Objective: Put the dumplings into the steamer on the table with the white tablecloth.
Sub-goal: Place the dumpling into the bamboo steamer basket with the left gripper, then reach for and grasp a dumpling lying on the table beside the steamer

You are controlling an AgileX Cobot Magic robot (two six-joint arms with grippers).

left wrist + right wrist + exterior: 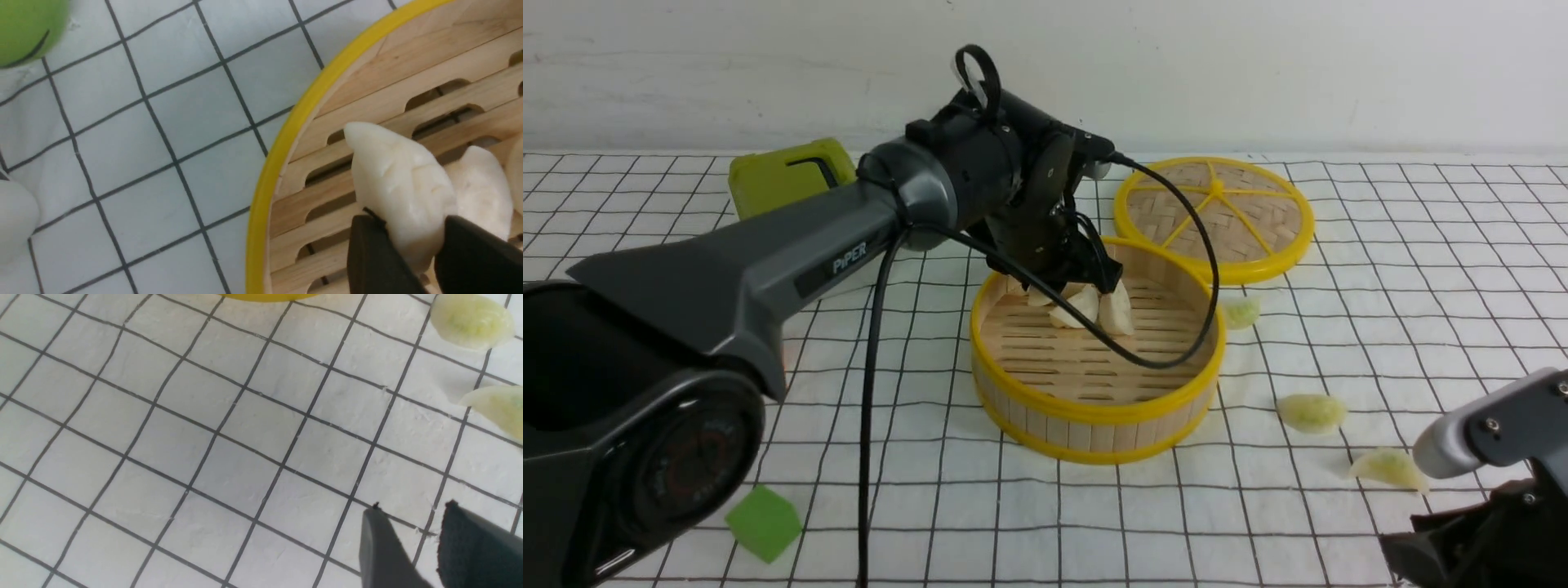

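Observation:
The steamer stands mid-table on the white tablecloth. My left gripper reaches into it, shut on a cream-white dumpling that hangs just above the slatted floor. The left wrist view shows that dumpling pinched between the black fingers of the left gripper, with another white one lying behind it. More white dumplings rest inside. Three greenish dumplings lie on the cloth to the right: one, one, one. My right gripper hovers open and empty over the cloth near two of them.
The woven yellow-rimmed lid lies behind the steamer on the right. A green cube sits at the front left, and a larger green object at the back left. The left arm's cable droops across the steamer.

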